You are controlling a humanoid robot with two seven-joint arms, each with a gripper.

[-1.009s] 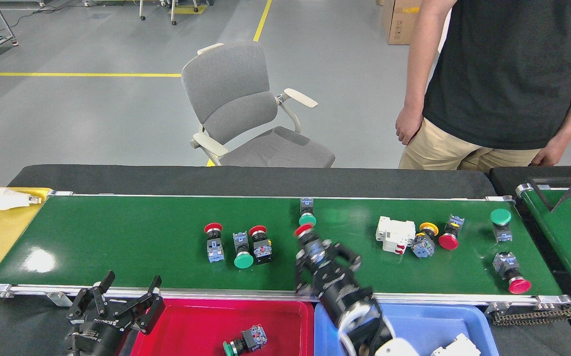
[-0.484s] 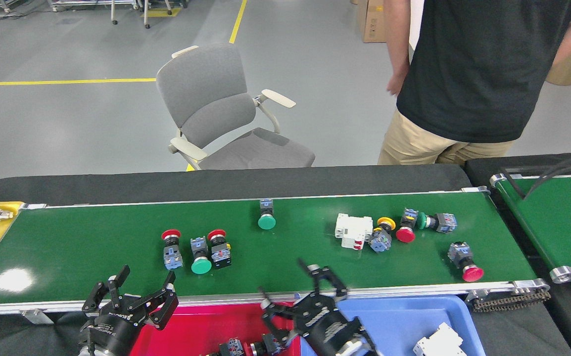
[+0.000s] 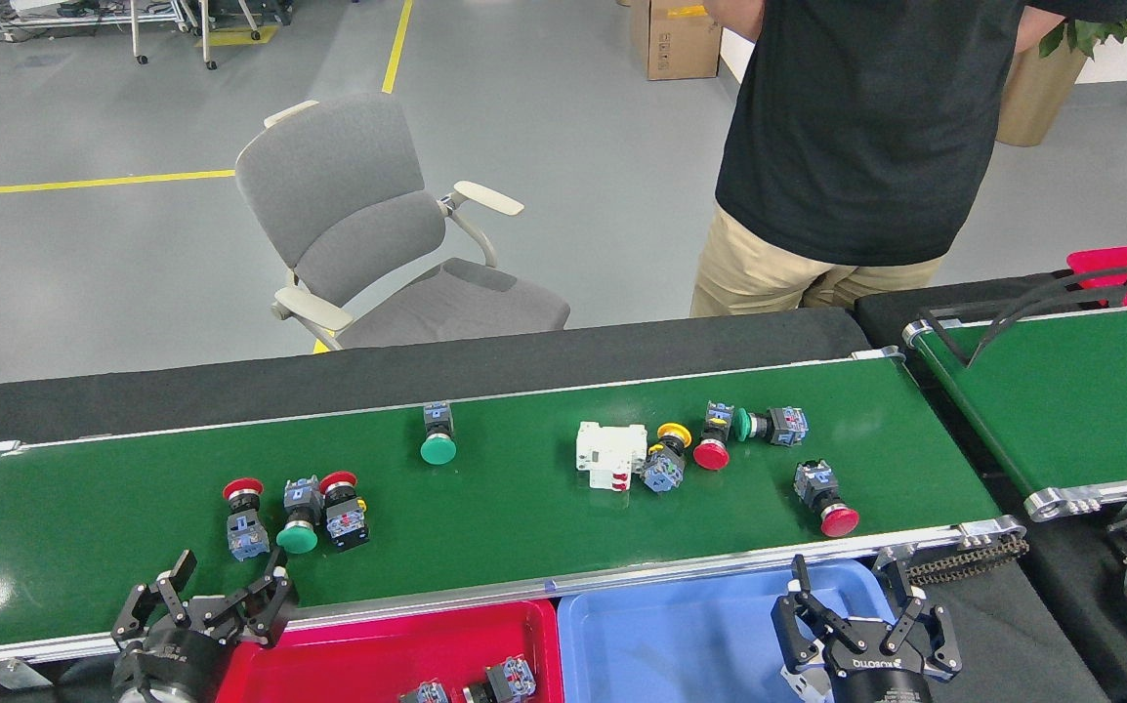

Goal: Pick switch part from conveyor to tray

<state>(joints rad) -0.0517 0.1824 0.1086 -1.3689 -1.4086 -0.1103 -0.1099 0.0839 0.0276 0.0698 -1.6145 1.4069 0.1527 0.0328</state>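
Observation:
The long green conveyor (image 3: 524, 508) carries several push-button switch parts: a red one (image 3: 244, 506), a green one (image 3: 299, 515) and another red one (image 3: 342, 496) at the left, a green one (image 3: 438, 434) in the middle, and a cluster at the right with a white breaker (image 3: 610, 455) and a red button (image 3: 825, 499). The red tray (image 3: 368, 656) below holds two switch parts (image 3: 500, 681). My left gripper (image 3: 204, 607) stands open at the belt's near rail. My right gripper (image 3: 856, 610) is open and empty over the blue tray (image 3: 681, 644).
A person in a black shirt (image 3: 856, 137) stands behind the belt at the right. A grey chair (image 3: 378, 234) is behind the middle. A shorter green belt (image 3: 1071, 400) with a black guide bar lies at the right.
My right gripper left the red tray, where it let go of a red switch part, and now hangs open over the blue tray. The view has swung right.

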